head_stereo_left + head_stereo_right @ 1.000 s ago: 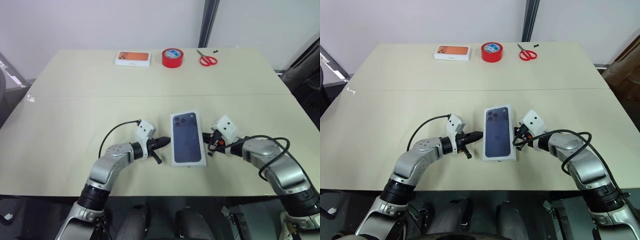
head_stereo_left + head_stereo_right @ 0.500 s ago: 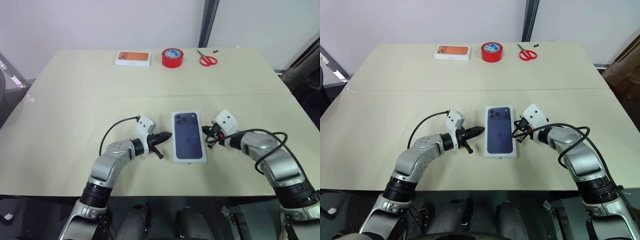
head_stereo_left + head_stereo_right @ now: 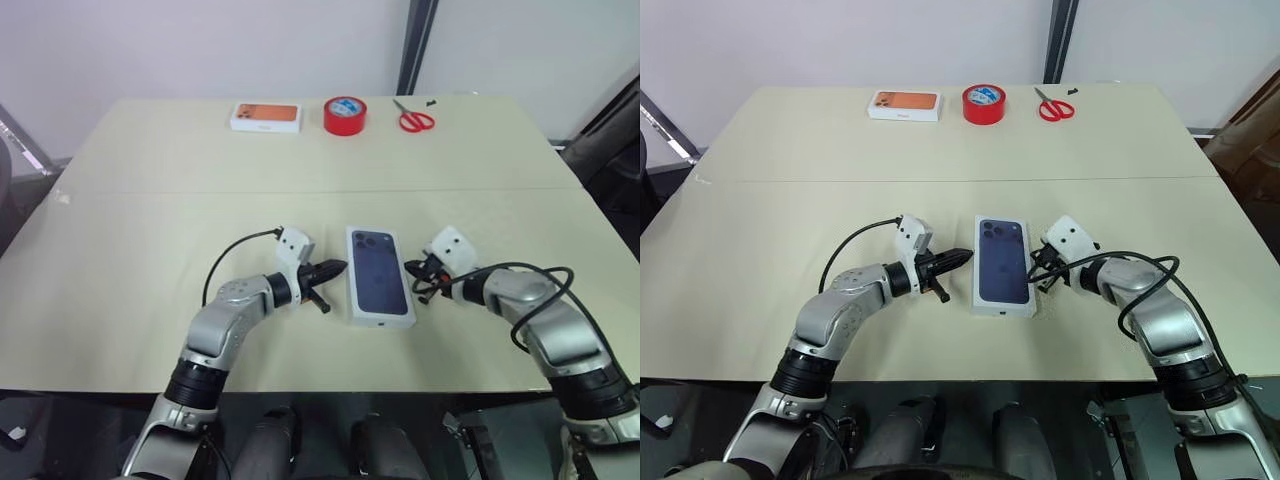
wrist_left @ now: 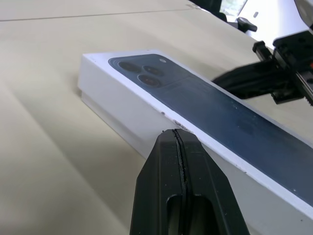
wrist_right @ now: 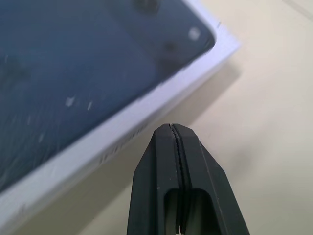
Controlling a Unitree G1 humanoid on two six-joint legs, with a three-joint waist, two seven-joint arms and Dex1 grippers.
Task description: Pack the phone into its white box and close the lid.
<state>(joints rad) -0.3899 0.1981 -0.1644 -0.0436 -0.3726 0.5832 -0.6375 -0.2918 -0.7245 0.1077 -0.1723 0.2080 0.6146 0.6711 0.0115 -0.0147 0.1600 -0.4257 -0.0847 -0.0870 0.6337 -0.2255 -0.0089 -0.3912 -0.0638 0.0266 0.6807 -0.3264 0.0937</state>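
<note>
The lid [image 3: 380, 272], white with a dark blue phone picture on top, lies closed over the white box near the table's front middle. A thin strip of the white box [image 4: 100, 108] shows under the lid's side wall. The phone is hidden. My left gripper [image 3: 338, 267] is shut and points at the lid's left long side, very close to it. On the other long side, my right gripper [image 3: 414, 279] is also shut and just as close. In both wrist views the black fingers [image 4: 178, 161] are pressed together with nothing between them.
Along the table's far edge lie a white box with an orange picture [image 3: 266, 117], a red tape roll [image 3: 345, 115] and red scissors [image 3: 415, 119]. A seam [image 3: 200, 192] runs across the table.
The lid has sunk slightly, shifted a little to the right and straightened. Both grippers stay shut beside its long sides and have hardly moved.
</note>
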